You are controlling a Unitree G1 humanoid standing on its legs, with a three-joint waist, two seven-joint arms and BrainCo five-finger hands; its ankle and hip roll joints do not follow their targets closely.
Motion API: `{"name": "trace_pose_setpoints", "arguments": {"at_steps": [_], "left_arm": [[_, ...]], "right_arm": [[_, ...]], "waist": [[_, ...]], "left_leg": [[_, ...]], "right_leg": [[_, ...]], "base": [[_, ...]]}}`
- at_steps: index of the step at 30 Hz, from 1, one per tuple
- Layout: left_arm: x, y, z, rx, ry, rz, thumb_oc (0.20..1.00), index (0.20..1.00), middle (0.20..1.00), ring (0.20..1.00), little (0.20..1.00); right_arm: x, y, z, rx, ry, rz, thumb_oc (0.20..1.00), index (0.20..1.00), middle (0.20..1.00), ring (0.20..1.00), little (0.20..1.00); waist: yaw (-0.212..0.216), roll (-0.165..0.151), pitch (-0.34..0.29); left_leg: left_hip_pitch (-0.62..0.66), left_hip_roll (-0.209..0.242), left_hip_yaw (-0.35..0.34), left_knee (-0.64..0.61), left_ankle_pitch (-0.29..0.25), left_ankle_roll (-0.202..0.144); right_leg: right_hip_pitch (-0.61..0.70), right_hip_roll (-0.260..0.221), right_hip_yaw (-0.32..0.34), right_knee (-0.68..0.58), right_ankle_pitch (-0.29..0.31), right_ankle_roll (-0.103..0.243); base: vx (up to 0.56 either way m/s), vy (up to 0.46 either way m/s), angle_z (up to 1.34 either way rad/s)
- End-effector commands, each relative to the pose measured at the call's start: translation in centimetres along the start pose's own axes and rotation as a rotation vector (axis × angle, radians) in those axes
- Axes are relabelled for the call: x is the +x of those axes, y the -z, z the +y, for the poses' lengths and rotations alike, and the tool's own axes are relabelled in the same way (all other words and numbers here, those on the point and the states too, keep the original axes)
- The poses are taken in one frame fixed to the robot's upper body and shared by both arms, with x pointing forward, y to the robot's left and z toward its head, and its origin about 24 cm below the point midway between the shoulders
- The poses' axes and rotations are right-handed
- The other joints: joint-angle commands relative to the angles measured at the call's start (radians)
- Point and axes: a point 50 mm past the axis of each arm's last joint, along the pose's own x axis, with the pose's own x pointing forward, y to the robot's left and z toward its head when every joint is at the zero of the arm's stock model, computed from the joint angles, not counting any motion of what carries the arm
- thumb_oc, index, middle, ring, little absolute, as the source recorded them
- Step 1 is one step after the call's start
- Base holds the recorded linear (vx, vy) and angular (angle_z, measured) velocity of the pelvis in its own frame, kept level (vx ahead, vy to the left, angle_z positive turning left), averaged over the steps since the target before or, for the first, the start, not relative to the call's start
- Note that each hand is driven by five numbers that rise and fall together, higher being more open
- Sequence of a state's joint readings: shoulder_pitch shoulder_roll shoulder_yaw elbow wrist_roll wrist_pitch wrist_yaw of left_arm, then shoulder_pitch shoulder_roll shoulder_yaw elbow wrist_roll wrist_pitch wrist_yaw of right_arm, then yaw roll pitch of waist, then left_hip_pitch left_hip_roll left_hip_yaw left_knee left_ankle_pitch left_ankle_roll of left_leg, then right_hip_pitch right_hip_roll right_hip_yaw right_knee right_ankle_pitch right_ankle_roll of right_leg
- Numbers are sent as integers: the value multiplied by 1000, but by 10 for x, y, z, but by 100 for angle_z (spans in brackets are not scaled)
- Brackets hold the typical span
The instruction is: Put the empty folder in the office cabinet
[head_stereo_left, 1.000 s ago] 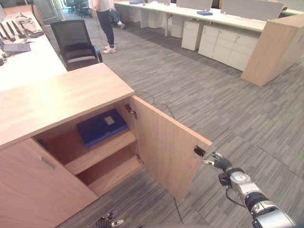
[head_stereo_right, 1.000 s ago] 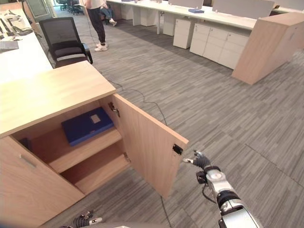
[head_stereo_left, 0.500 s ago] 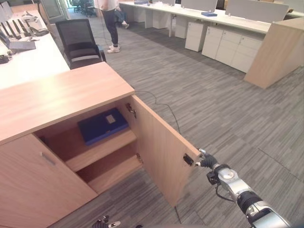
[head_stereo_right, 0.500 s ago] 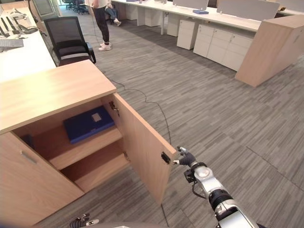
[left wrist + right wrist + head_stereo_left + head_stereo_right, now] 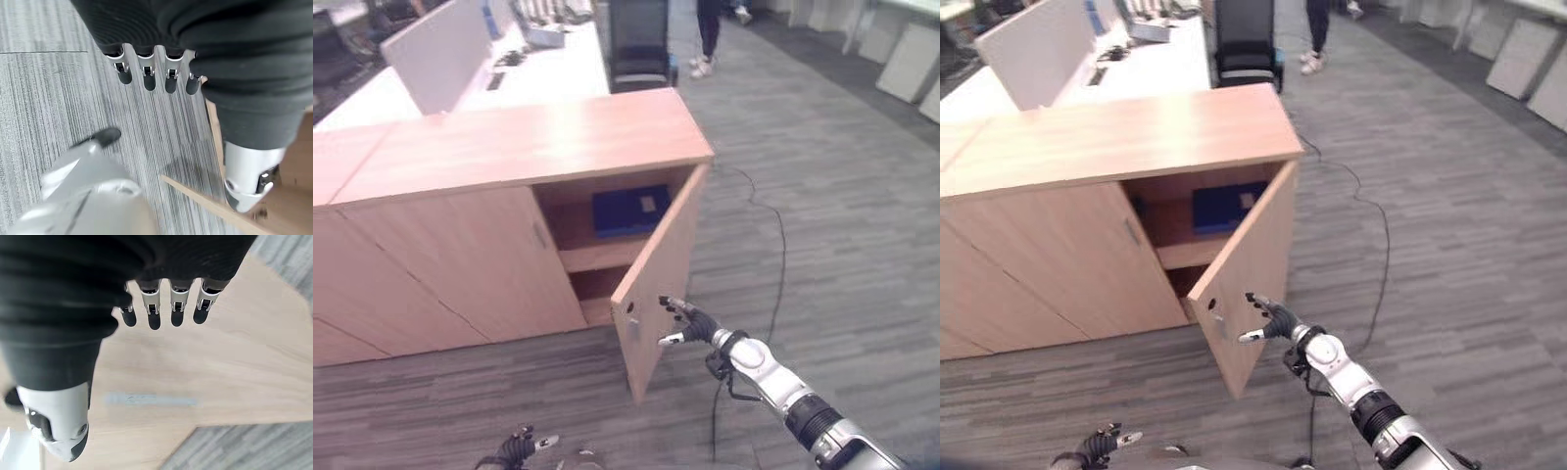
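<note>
Lying flat on the cabinet (image 5: 509,147) upper shelf, the stiff, light-looking blue folder (image 5: 628,210) needs no regrasp; right hand (image 5: 690,323) fingers spread by the door (image 5: 656,279).

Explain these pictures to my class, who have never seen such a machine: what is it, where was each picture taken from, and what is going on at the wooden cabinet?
This is a two-legged, human-shaped robot. Two pictures come from a stereo camera on its head, looking down; the other two come from a camera on each wrist, looking along that hand.

In the head views a low wooden office cabinet stands on grey carpet. Its right-hand door is partly open. Inside, a blue folder lies flat on the upper shelf, so it is already put away.

The right hand reaches to the outer face of the door with straight fingers and holds nothing; its wrist view shows the door's wood close beyond the fingertips. Probably it is pushing the door shut.

The left hand hangs low over the carpet, fingers relaxed, empty.

Behind the cabinet are a white desk, a black office chair and a person's legs.
</note>
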State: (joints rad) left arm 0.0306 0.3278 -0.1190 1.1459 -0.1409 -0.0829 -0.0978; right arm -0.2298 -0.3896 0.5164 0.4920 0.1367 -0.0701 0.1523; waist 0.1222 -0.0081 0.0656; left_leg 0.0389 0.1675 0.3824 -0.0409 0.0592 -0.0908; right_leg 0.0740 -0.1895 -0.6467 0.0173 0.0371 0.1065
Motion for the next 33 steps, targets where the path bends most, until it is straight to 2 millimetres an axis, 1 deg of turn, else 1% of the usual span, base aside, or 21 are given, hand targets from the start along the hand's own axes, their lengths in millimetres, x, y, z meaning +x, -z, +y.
{"name": "trace_pose_setpoints", "arguments": {"at_steps": [1, 2, 3, 4, 5, 6, 7, 8, 9, 10, 11, 14, 16, 19, 20, 21, 22, 23, 25, 28, 33], "left_arm": [[0, -18, 18, 69, -33, -56, 1000, 1000, 1000, 1000, 1000], [-1, -20, 19, 64, -36, -67, 1000, 1000, 1000, 1000, 1000], [-1, -20, 19, 64, -36, -67, 1000, 1000, 1000, 1000, 1000], [0, -23, 21, 73, -41, -72, 1000, 1000, 1000, 1000, 1000], [0, -29, 19, 63, -36, -95, 1000, 1000, 1000, 1000, 1000], [0, -29, 19, 63, -35, -96, 1000, 1000, 1000, 1000, 1000], [1, -36, 16, 57, -26, -123, 1000, 1000, 1000, 1000, 1000], [2, -40, 16, 61, -23, -135, 1000, 1000, 1000, 1000, 1000], [2, -43, 14, 59, -15, -143, 1000, 1000, 1000, 1000, 1000], [2, -43, 14, 59, -15, -144, 1000, 1000, 1000, 1000, 1000], [3, -47, 12, 61, -7, -153, 1000, 1000, 1000, 1000, 1000], [5, -56, 6, 87, 17, -170, 1000, 1000, 1000, 1000, 1000], [4, -53, 4, 81, 19, -164, 1000, 1000, 1000, 1000, 1000], [4, -47, -6, 84, 55, -151, 1000, 1000, 1000, 1000, 1000], [4, -47, -6, 83, 55, -152, 1000, 1000, 1000, 1000, 1000], [4, -48, -12, 98, 82, -154, 1000, 1000, 1000, 1000, 1000], [5, -47, -18, 102, 105, -159, 1000, 1000, 1000, 1000, 1000], [5, -38, -21, 116, 109, -123, 1000, 1000, 1000, 1000, 1000], [4, -22, -16, 117, 94, -66, 1000, 1000, 1000, 1000, 1000], [2, -12, -11, 132, 92, -27, 1000, 1000, 1000, 1000, 1000], [2, -11, -8, 147, 99, -23, 1000, 1000, 1000, 1000, 1000]], "right_arm": [[19, -29, -5, 69, 63, -110, 1000, 1000, 1000, 1000, 1000], [21, -29, -11, 83, 94, -102, 1000, 1000, 1000, 1000, 1000], [21, -29, -11, 83, 94, -102, 1000, 1000, 1000, 1000, 1000], [21, -29, -18, 98, 127, -100, 1000, 1000, 1000, 1000, 1000], [20, -27, -33, 133, 206, -86, 1000, 1000, 1000, 1000, 1000], [20, -27, -34, 133, 206, -86, 1000, 1000, 1000, 1000, 1000], [16, -23, -51, 166, 285, -71, 1000, 1000, 1000, 1000, 1000], [14, -19, -59, 195, 330, -57, 1000, 1000, 1000, 1000, 1000], [12, -17, -70, 213, 376, -44, 1000, 1000, 1000, 1000, 1000], [12, -17, -71, 213, 377, -45, 1000, 1000, 1000, 1000, 1000], [10, -16, -80, 219, 411, -32, 1000, 1000, 1000, 1000, 1000], [3, -9, -104, 237, 492, 19, 1000, 1000, 1000, 1000, 1000], [2, -7, -113, 250, 522, 50, 1000, 1000, 1000, 1000, 1000], [-6, -9, -142, 206, 591, 111, 1000, 1000, 1000, 1000, 1000], [-6, -10, -142, 206, 591, 111, 1000, 1000, 1000, 1000, 1000], [-13, -9, -158, 207, 641, 144, 1000, 1000, 1000, 1000, 1000], [-15, -6, -161, 229, 666, 164, 1000, 1000, 1000, 1000, 1000], [-18, -7, -169, 241, 693, 180, 1000, 1000, 1000, 1000, 1000], [-25, -3, -177, 257, 717, 211, 1000, 1000, 1000, 1000, 1000], [-36, -1, -190, 228, 746, 256, 1000, 1000, 1000, 1000, 1000], [-50, -3, -207, 198, 787, 284, 1000, 1000, 1000, 1000, 1000]], "waist": [[29, -31, 26], [29, -28, 34], [29, -28, 34], [34, -23, 33], [16, -10, 46], [18, -7, 43], [-1, 2, 48], [-4, 4, 48], [-9, 3, 46], [-10, 4, 45], [-12, -3, 40], [-22, -22, 33], [-7, -32, 18], [16, -34, -7], [15, -33, -5], [21, -33, -11], [23, -35, -10], [28, -38, -12], [37, -39, -9], [45, -38, -14], [51, -30, -16]], "left_leg": [[-12, -67, -61, -11, -30, 62], [-5, -72, -74, -20, -33, 69], [-5, -72, -74, -20, -33, 69], [-6, -71, -84, -27, -32, 75], [16, -80, -140, -41, -39, 80], [12, -76, -139, -42, -36, 80], [29, -92, -197, -46, -42, 77], [33, -97, -223, -46, -49, 74], [40, -102, -255, -46, -57, 70], [36, -100, -256, -46, -54, 70], [38, -109, -280, -46, -59, 68], [53, -124, -349, -46, -82, 64], [55, -132, -353, -46, -85, 64], [65, -131, -377, -46, -90, 56], [66, -131, -378, -46, -90, 55], [68, -128, -394, -46, -91, 50], [69, -126, -398, -46, -92, 47], [70, -124, -404, -46, -91, 44], [71, -120, -416, -46, -89, 38], [72, -112, -424, -46, -87, 27], [65, -103, -426, -46, -81, 17]], "right_leg": [[31, -135, 179, 231, -15, 116], [2, -150, 206, 294, 27, 134], [2, -150, 206, 294, 27, 134], [-30, -140, 237, 337, 44, 147], [-95, -79, 341, 396, 24, 145], [-98, -75, 341, 391, 30, 144], [-118, -9, 420, 340, -48, 127], [-114, 7, 436, 289, -74, 109], [-119, 15, 449, 223, -76, 92], [-119, 17, 447, 217, -71, 90], [-134, 20, 470, 153, -58, 82], [-106, 22, 525, 42, -18, 91], [-70, 16, 514, -1, 2, 87], [-7, 22, 490, -59, 3, 82], [-5, 22, 489, -60, 3, 82], [14, 26, 476, -72, -3, 78], [23, 28, 463, -77, -6, 77], [32, 31, 456, -84, -9, 75], [45, 36, 443, -91, -16, 71], [61, 40, 423, -104, -25, 68], [62, 42, 406, -105, -34, 64]], "base": [[54, 343, 82], [35, 210, 67], [43, 99, 48], [152, 115, 60], [147, 115, 62], [267, 95, 85], [219, 6, 87], [294, -37, 77], [136, -68, 86], [126, -77, 106], [149, -65, 136], [129, -90, 88], [140, -93, 88], [119, -76, 39], [53, -68, 13], [36, -66, 11], [42, -97, 10], [15, -87, 22], [1, -75, 25], [8, -83, 10], [-10, -50, 7]]}}
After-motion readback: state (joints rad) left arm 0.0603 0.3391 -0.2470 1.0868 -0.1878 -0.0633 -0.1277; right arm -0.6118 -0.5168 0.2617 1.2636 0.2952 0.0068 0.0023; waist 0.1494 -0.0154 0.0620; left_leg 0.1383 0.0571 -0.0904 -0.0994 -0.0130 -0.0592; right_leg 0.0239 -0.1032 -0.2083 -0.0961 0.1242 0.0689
